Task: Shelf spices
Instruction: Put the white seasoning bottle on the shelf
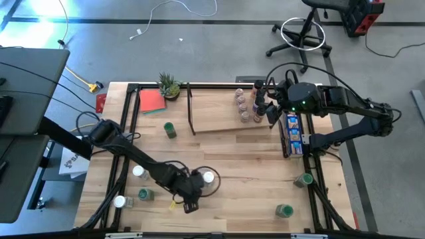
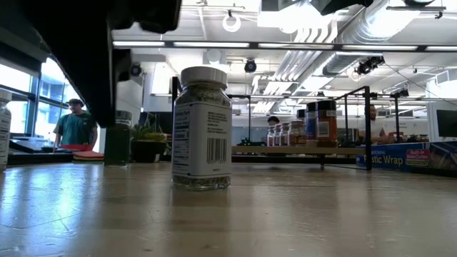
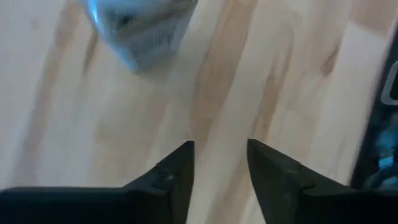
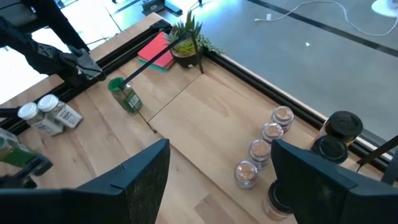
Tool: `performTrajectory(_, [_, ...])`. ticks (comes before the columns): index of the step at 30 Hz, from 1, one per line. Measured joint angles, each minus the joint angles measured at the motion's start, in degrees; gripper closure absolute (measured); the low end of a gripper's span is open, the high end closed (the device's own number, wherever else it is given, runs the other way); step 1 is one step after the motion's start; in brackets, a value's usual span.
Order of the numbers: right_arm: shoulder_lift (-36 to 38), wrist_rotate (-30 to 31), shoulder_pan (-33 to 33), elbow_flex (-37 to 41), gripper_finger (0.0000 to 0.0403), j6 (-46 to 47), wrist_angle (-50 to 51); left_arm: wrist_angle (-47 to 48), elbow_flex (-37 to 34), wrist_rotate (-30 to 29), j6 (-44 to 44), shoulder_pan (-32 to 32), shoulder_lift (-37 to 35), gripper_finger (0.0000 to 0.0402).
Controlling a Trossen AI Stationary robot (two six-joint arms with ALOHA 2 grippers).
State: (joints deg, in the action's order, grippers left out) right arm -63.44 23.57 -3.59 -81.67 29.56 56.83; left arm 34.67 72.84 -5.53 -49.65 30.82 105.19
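A white-capped spice jar (image 1: 208, 177) stands upright on its base on the table near the front middle; the low view shows it close up (image 2: 202, 128). My left gripper (image 1: 192, 199) hovers just beside it toward the near edge, pointing steeply down, fingers (image 3: 221, 146) narrowly open over bare wood, with the jar (image 3: 137, 31) ahead of them. The shelf (image 1: 226, 125) lies at the far middle with several jars (image 1: 243, 106) standing on its right end. My right gripper (image 1: 269, 109) hangs open above that end (image 4: 221, 146), with nothing between its fingers.
Loose jars stand about: green-capped (image 1: 170, 129), (image 1: 145, 194), (image 1: 303, 179), (image 1: 285, 210); white-capped (image 1: 138, 172), (image 1: 119, 200). A long blue box (image 1: 292, 133) lies right of the shelf. A potted plant (image 1: 169, 85) and a red pad (image 1: 152, 101) sit at the far left.
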Motion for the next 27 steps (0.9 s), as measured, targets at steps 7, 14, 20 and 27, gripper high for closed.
performTrajectory(7, [0.01,0.16,0.38,-0.02,0.0128,0.43,-0.56,-6.64,-8.85,-9.09,-12.34,0.06,-6.56,0.0353])
performTrajectory(14, [0.0,0.2,0.38,-0.01,0.0128,1.51,-0.95,-20.33,-15.1,-14.92,-16.04,-2.05,-6.28,0.0397])
performTrajectory(20, [0.01,0.44,1.73,-0.02,0.0128,1.53,-1.03,-29.41,-19.58,-15.74,-20.06,-4.15,-5.64,0.0401])
performTrajectory(27, [0.01,1.64,3.04,-0.01,0.0128,1.64,-0.99,-38.97,-20.33,-15.31,-16.72,-4.62,-5.64,0.0401])
